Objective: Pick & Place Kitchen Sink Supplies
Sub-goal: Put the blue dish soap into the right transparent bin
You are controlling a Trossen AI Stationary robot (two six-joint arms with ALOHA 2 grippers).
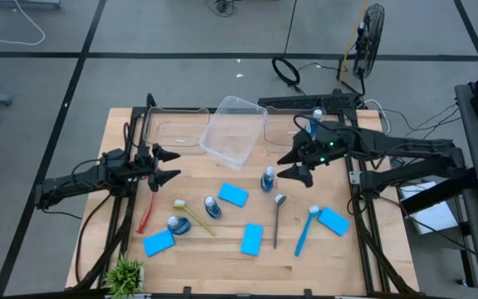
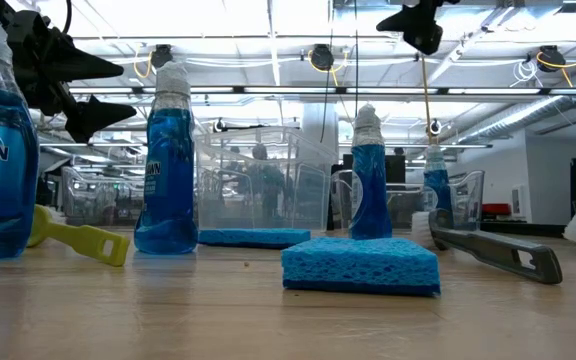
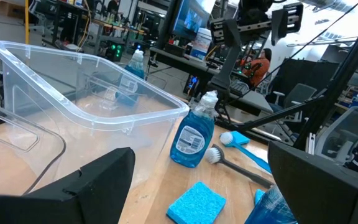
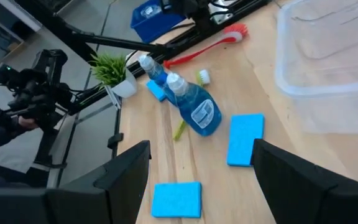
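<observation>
The left claw (image 1: 175, 164) hangs above the wooden surface (image 1: 372, 257) with its fingers spread wide and nothing in them. The right claw (image 1: 287, 164) hangs near the clear bin (image 1: 233, 130), partly open and empty. Blue bottles (image 1: 267, 179) stand on the surface between the arms. Flat blue sponges (image 1: 233, 195) lie around them. A red brush (image 1: 146, 214), a yellow brush (image 1: 192, 218), a blue brush (image 1: 305, 230) and a grey brush lie there too.

Wooden table (image 1: 388, 257), bottles (image 1: 267, 179), sponges (image 1: 233, 195), brushes (image 1: 304, 232), bin (image 1: 234, 131)
</observation>
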